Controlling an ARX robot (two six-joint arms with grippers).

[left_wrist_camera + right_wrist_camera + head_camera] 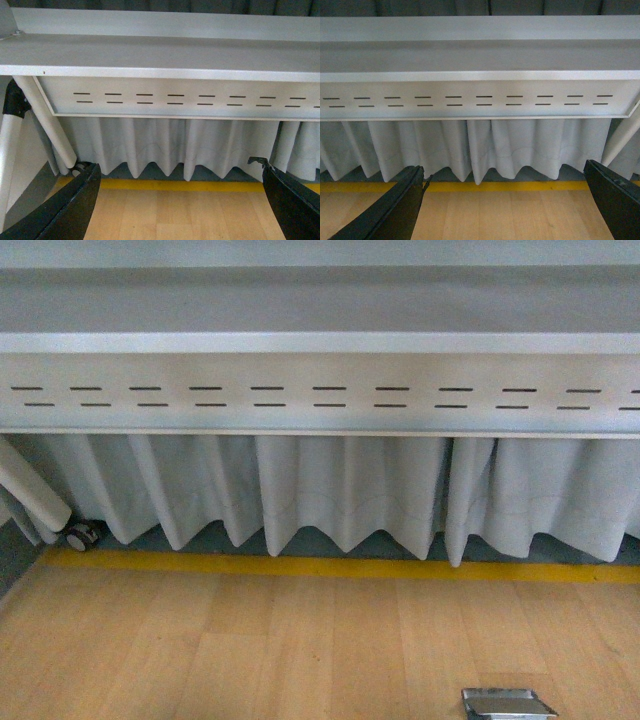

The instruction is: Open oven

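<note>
No oven in any view, only curtain (pixel 340 490) and slotted panel (pixel 320 395) ahead of the left pincer (pixel 175 167) and right pincer (pixel 504 170) — both apart, empty. Find the oven first — then take its handle squarely.

We have open wooden surface (pixel 250 640) ahead of left pincer (pixel 174 164) and right pincer (pixel 505 166), until the curtain (pixel 340 490) and slotted panel (pixel 320 395) block us.

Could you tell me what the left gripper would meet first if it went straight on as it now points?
Nothing close: the left gripper is open over bare wood, and the first thing ahead seems the white pleated curtain, though depth is unclear.
</note>
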